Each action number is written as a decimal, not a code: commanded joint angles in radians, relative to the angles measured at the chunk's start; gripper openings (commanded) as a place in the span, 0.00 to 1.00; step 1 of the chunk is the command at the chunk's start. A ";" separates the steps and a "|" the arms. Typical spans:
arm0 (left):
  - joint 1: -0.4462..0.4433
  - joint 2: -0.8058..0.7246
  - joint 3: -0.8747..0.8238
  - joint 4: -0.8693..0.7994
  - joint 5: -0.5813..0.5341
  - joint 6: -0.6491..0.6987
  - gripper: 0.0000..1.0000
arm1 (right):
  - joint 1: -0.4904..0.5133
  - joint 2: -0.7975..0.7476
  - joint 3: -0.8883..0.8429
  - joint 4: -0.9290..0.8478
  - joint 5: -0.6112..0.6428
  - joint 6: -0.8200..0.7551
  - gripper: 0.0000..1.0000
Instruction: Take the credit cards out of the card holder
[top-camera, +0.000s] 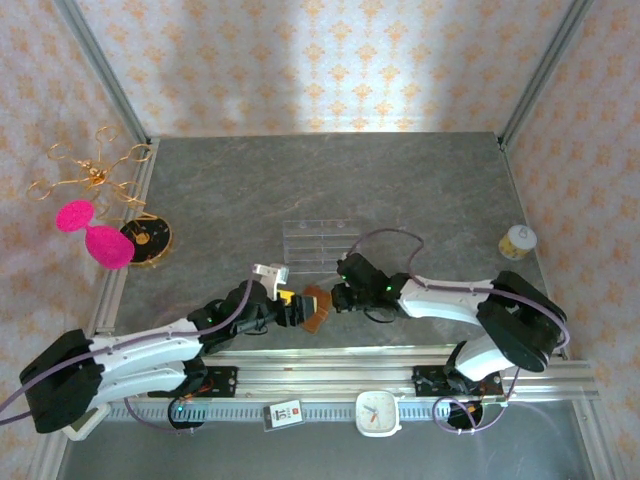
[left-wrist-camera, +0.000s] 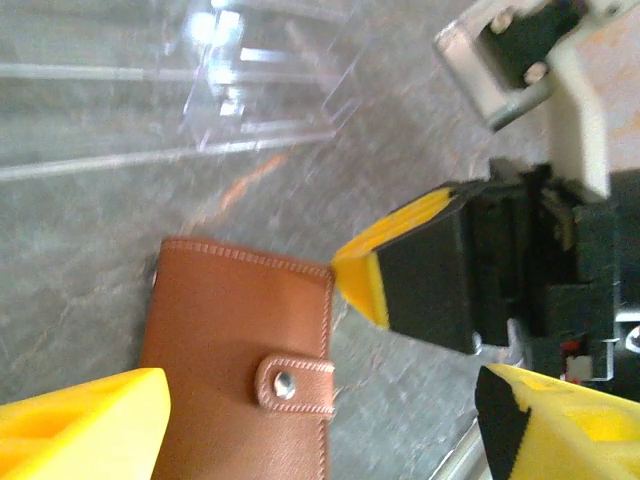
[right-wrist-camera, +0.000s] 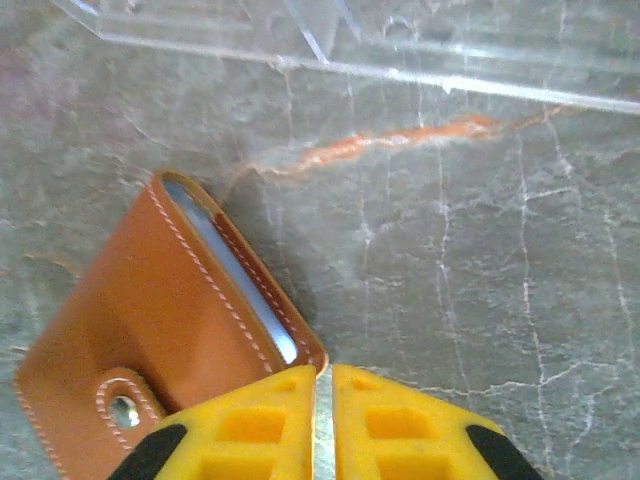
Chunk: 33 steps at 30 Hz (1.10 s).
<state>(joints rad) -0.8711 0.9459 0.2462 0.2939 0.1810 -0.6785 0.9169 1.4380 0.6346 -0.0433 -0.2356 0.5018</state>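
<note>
The card holder (top-camera: 318, 308) is a brown leather wallet lying flat near the table's front edge, between my two grippers. Seen from the left wrist, the card holder (left-wrist-camera: 240, 370) is snapped closed and lies between the spread yellow fingers (left-wrist-camera: 80, 425) of my open left gripper (left-wrist-camera: 320, 405). My right gripper (right-wrist-camera: 322, 378) is shut, its tips against the corner of the card holder (right-wrist-camera: 140, 330). A pale blue strip (right-wrist-camera: 245, 275) shows in the wallet's side slot. The credit cards are otherwise hidden inside. From above, the left gripper (top-camera: 293, 305) and right gripper (top-camera: 337, 297) flank the wallet.
A clear plastic compartment tray (top-camera: 318, 238) stands just beyond the wallet, close to both grippers. A small pale jar (top-camera: 518, 241) sits at the right edge. A pink object (top-camera: 100, 235) and a black-gold disc (top-camera: 147, 238) lie at the left. A metal rail (top-camera: 400, 372) runs along the front.
</note>
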 joint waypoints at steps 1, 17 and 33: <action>-0.008 -0.062 0.024 -0.054 -0.093 0.027 0.85 | -0.003 -0.080 -0.040 0.068 0.028 0.063 0.23; -0.007 -0.222 -0.039 -0.049 -0.176 0.032 0.90 | 0.015 -0.012 -0.128 0.324 0.011 0.358 0.37; -0.008 -0.239 -0.064 -0.013 -0.130 0.034 0.90 | 0.036 0.086 -0.093 0.305 0.027 0.230 0.00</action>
<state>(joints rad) -0.8711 0.7174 0.1955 0.2375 0.0254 -0.6529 0.9565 1.5192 0.5297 0.2855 -0.2333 0.7994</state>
